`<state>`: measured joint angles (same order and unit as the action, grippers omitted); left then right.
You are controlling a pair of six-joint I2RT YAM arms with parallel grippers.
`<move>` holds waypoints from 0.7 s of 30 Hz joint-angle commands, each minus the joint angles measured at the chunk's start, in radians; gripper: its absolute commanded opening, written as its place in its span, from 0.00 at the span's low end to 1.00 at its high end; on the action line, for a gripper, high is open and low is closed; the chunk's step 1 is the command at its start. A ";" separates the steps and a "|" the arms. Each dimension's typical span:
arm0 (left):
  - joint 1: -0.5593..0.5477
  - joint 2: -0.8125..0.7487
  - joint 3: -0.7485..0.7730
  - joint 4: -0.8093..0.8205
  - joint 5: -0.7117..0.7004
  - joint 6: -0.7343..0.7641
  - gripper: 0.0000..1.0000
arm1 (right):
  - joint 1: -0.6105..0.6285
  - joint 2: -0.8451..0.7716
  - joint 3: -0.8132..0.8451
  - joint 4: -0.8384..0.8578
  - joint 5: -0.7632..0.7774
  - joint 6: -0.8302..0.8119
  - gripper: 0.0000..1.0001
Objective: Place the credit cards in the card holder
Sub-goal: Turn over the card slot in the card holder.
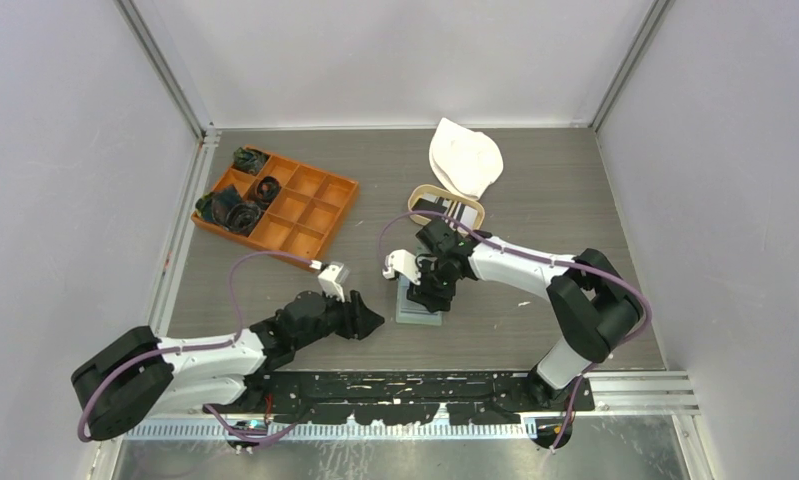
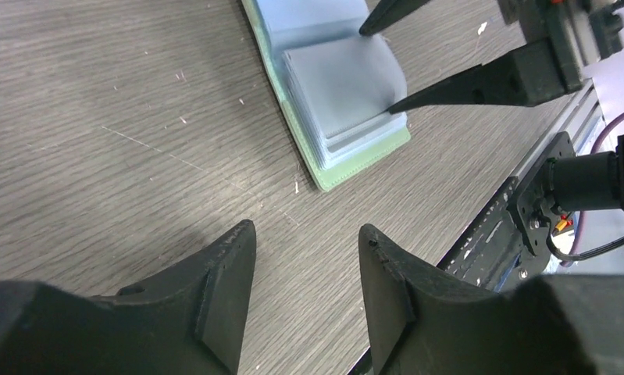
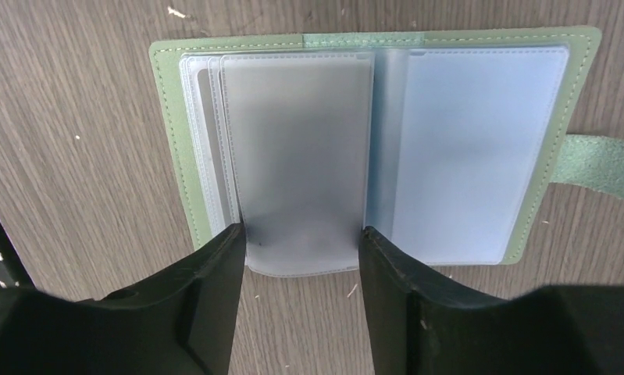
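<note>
The sage-green card holder lies open on the table, its pale blue-grey sleeves up. My right gripper is right above it, open, its fingertips either side of the near end of the top grey sleeve. No card shows between the jaws. My left gripper is open and empty, low over the table just left of the holder. The right fingers show over the holder there. Black and white credit cards lie in the oval tan tray behind the holder.
An orange compartment box with dark cord bundles stands at the back left. A white cloth lies behind the tray. A black mounting rail runs along the near table edge. The holder's strap sticks out sideways.
</note>
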<state>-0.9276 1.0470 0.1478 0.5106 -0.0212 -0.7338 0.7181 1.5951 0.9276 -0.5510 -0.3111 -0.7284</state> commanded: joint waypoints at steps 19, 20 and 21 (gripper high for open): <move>-0.001 0.210 0.139 0.170 -0.013 -0.026 0.50 | -0.063 0.055 0.137 -0.071 -0.154 0.244 0.19; -0.001 0.214 0.143 0.173 -0.016 -0.026 0.50 | -0.076 0.055 0.140 -0.078 -0.178 0.253 0.19; 0.001 0.218 0.148 0.178 -0.018 -0.028 0.50 | -0.088 0.058 0.147 -0.085 -0.202 0.268 0.19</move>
<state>-0.9276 1.2541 0.2493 0.6067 0.0078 -0.7601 0.6720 1.6562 1.0180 -0.6159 -0.4084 -0.5335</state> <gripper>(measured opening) 0.500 0.197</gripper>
